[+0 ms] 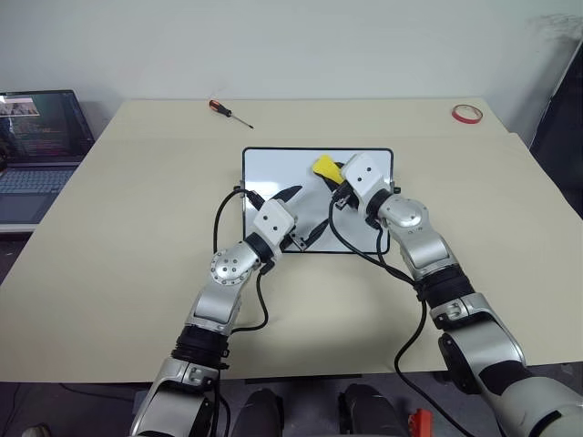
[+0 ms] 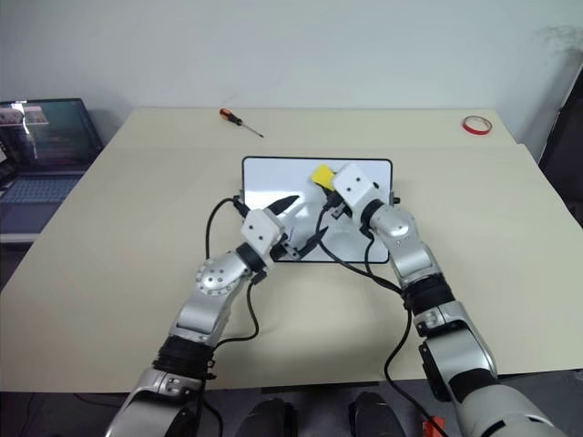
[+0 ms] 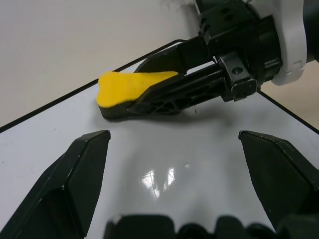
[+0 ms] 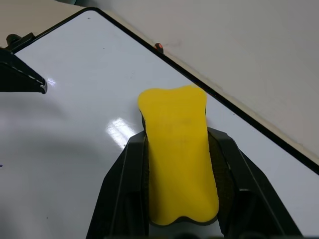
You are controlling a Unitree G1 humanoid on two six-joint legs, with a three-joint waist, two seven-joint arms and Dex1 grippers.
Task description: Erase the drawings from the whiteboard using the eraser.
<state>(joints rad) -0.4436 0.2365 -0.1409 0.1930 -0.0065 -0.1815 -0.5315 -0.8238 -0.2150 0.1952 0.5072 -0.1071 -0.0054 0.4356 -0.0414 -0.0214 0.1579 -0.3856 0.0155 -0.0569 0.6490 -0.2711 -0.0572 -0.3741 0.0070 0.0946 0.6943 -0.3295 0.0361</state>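
- Bench (image 1: 127, 273): broad tan top carrying the whiteboard near its middle. Risk: the board is not fixed down, so a hard sideways wipe may slide it across the smooth top.
- Whiteboard (image 1: 273, 168): glossy white, thin black frame, lying flat between the two arms. Risk: too much downward push could tilt it or shift it away from the left arm.
- Left pincer (image 1: 301, 217): fingers apart, holding nothing, poised low over the near part of the board. Risk: if it does not steady the board, wiping drags the board; it also sits near the right arm's path, so a wide stroke could strike it.
- Right pincer (image 4: 179, 164): clamped on the eraser from both sides, over the far part of the board. Risk: the hold is near one end only, so friction may twist the block loose.
- Eraser (image 4: 177, 149): yellow top, black underside, at the board's far edge. Risk: a tilted contact would wipe with an edge and leave streaks.
- Drawings (image 4: 1, 165): faint tiny specks on the white. Risk: marks this small are easily missed by a stroke.
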